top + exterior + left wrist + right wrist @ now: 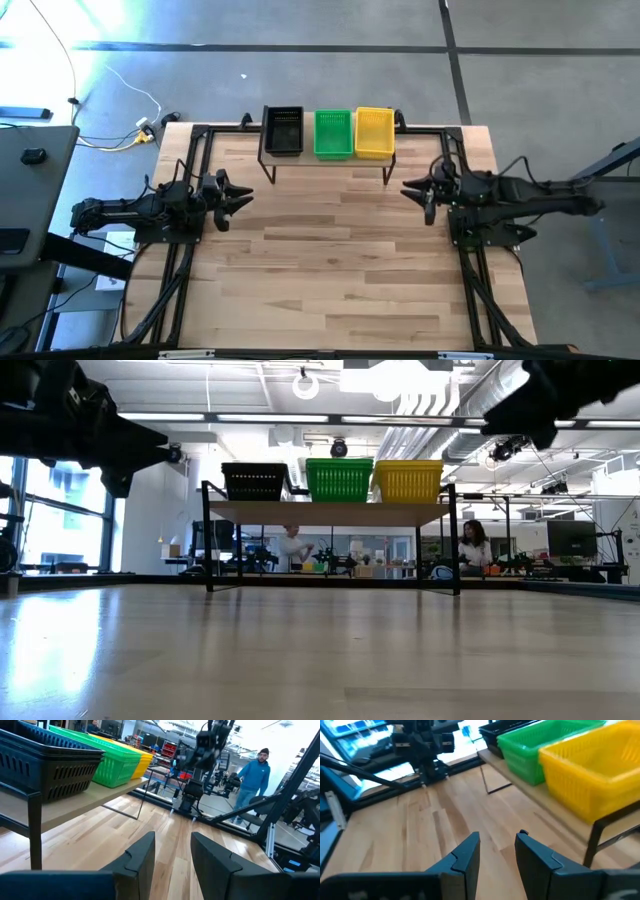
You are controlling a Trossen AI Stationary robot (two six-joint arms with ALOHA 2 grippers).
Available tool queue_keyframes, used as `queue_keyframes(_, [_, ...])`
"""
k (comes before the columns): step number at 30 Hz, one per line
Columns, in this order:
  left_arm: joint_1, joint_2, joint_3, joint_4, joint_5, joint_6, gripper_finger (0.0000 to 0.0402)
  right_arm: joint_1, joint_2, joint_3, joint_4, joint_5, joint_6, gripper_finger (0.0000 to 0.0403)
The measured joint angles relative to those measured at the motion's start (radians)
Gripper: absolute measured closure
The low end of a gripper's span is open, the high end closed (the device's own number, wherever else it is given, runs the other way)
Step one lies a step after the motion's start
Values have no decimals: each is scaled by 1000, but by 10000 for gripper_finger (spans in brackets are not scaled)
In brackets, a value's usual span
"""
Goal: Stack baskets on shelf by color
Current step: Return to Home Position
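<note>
I'm looking at the big wooden table point(330, 260): its middle and near side lie open between the two arms. The shelf point(330, 512) stands centred at the far edge. It is filled edge to edge with black baskets point(283, 131) left, green baskets point(333, 133) middle and yellow baskets point(374, 132) right. How many nest in each pile, I can't tell. The left gripper point(245, 196) hangs near the left edge, fingers parted, released. The right gripper point(408, 187) hangs near the right edge, parted too.
</note>
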Motion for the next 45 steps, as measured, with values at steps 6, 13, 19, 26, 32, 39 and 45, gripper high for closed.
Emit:
queue_keyframes(6, [0,0,0,0,0,0,284,0,-145,-167,59,-60,47,293])
queue_keyframes(13, [0,0,0,0,0,0,284,0,-312,-316,167,-131,42,293])
queue_keyframes(19, [0,0,1,0,0,0,284,0,-457,-415,193,-188,42,293])
queue_keyframes(26, [0,0,1,0,-1,0,284,0,-442,-438,212,-212,-11,293])
queue_keyframes(32, [0,1,1,0,-1,0,284,-3,-443,-438,212,-197,6,293])
queue_keyframes(39, [0,1,1,0,-2,0,284,-3,-443,-438,212,-196,36,293])
queue_keyframes(45, [0,1,1,0,-2,0,284,-3,-443,-438,212,-196,44,293])
